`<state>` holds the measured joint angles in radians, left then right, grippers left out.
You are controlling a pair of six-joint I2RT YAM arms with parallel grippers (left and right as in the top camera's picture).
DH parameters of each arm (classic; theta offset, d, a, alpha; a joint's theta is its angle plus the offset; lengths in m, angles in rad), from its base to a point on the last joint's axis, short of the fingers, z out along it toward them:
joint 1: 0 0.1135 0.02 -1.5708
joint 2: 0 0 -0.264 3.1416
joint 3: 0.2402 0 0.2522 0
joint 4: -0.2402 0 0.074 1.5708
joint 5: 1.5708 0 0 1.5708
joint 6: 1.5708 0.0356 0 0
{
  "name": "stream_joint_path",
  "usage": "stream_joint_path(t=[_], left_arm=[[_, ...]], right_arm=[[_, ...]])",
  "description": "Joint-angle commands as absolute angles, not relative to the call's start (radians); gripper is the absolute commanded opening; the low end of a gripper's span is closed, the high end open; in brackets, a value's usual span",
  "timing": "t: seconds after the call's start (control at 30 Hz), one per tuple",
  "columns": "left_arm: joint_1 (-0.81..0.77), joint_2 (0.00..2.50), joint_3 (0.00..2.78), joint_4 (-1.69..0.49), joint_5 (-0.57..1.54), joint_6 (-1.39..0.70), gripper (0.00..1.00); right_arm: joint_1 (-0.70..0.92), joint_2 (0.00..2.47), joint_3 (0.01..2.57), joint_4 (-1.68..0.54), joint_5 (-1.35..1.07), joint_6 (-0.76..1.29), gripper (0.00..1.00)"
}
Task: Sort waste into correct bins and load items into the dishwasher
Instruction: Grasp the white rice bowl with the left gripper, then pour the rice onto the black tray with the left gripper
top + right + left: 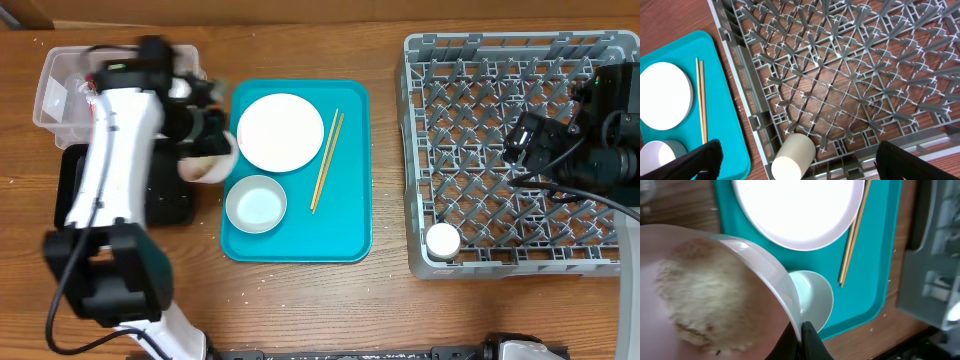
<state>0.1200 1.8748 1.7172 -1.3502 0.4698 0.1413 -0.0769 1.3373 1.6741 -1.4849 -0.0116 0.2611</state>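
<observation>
My left gripper (pixel 802 335) is shut on the rim of a pale pink bowl (pixel 715 290) and holds it tilted. White rice with small brown scraps (pixel 695 300) clings inside it. From overhead the bowl (pixel 210 165) hangs between the black tray (pixel 75 190) and the teal tray (pixel 350 230). On the teal tray lie the white plate (pixel 280 132), a small bowl (pixel 256 203) and two chopsticks (pixel 327 160). A white cup (pixel 792 157) stands upside down in the grey dish rack (pixel 420 150). My right gripper (pixel 800 147) is open above the rack's right half. Bits of the red wrapper and white napkin are discernible in the clear tub.
The clear tub (pixel 55 95) stands at the back left, partly hidden by my left arm. The right arm (pixel 600 150) hangs over the rack's right side. Bare wooden table lies in front of the trays and between the teal tray and the rack.
</observation>
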Motion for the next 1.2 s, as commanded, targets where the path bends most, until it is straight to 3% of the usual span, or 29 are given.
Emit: stream_joint_path(t=[0.0, 0.27, 0.5, 0.67, 0.9, 1.17], left_arm=[[0.231, 1.860, 1.670, -1.349, 0.683, 0.281, 0.04], [0.500, 1.860, 1.472, -1.337, 1.054, 0.505, 0.04], [0.733, 1.861, 1.385, -1.335, 1.309, 0.530, 0.04], [0.828, 1.861, 1.375, -1.330, 1.432, 0.463, 0.04], [0.844, 1.861, 1.375, -1.208, 1.565, 0.310, 0.04], [0.844, 1.861, 1.375, -1.057, 1.582, -0.036, 0.04]], right_arm=[[-0.081, 1.335, 1.694, -1.479, -0.015, 0.257, 1.00], [-0.081, 1.336, 1.694, -1.472, -0.017, 0.258, 1.00], [-0.081, 1.336, 1.694, -1.473, -0.017, 0.257, 1.00], [-0.081, 1.336, 1.694, -1.474, -0.017, 0.257, 1.00], [-0.081, 1.336, 1.693, -1.473, -0.017, 0.257, 1.00], [-0.081, 1.337, 1.672, -1.475, -0.016, 0.257, 1.00]])
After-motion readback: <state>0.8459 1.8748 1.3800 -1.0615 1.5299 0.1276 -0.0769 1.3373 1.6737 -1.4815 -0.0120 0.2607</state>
